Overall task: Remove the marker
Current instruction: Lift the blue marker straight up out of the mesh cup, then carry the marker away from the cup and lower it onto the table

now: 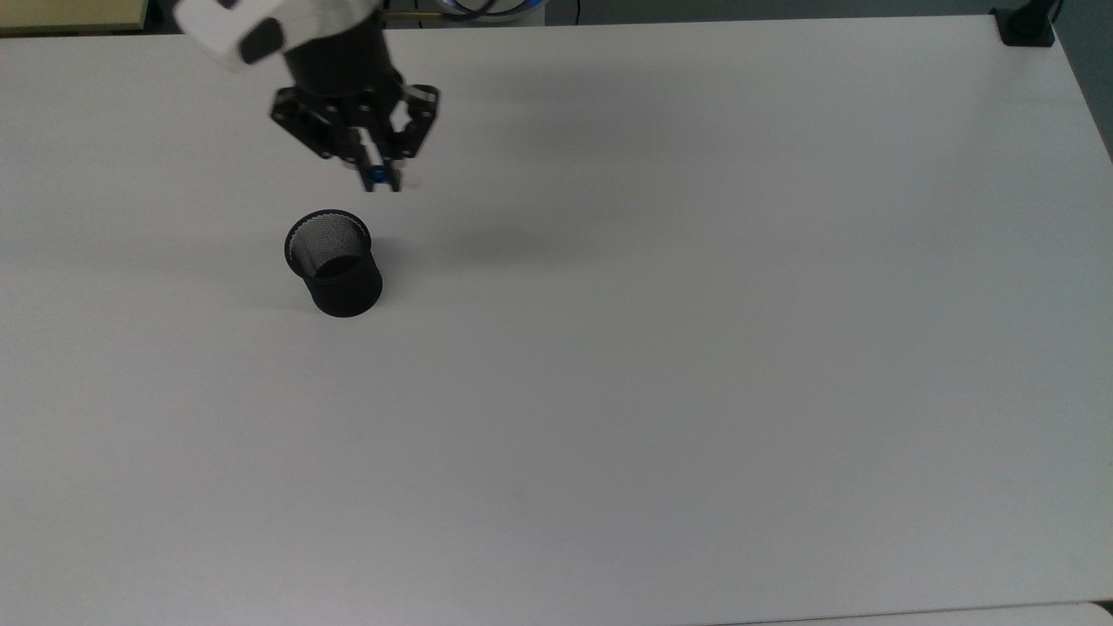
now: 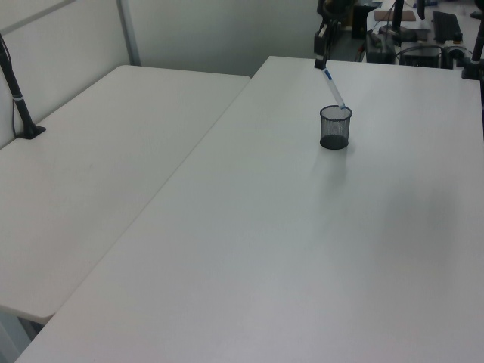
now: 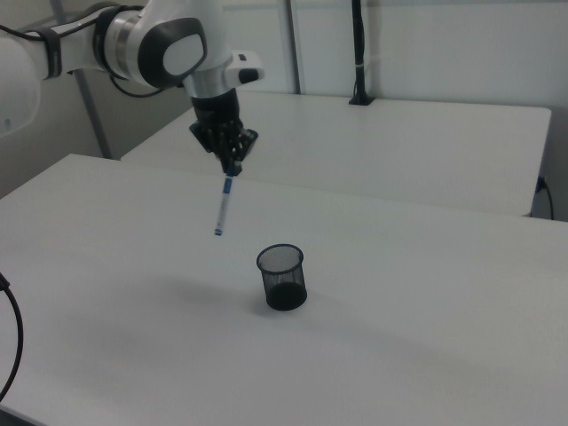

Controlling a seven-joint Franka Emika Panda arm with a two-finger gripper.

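My gripper (image 1: pixel 380 178) (image 3: pixel 231 166) (image 2: pixel 321 63) is shut on the blue top end of the marker (image 3: pixel 224 204) (image 2: pixel 333 87). The marker, a slim white pen with blue ends, hangs in the air below the fingers, clear of the cup. In the top view its blue cap (image 1: pixel 377 176) shows between the fingertips, above and to the right of the black mesh cup (image 1: pixel 335 263). The cup (image 3: pixel 282 276) (image 2: pixel 335 126) stands upright on the white table (image 1: pixel 696 304), and no pen shows in it. In the right view the marker's lower tip hangs to the left of the cup and above its rim.
A black clamp base (image 1: pixel 1026 26) sits at the table's far right corner in the top view. A second white table (image 2: pixel 98 189) adjoins on the left view's left, with a black pole (image 2: pixel 19 98) clamped to it. Equipment and cables (image 2: pixel 423 38) stand behind the table in the left view.
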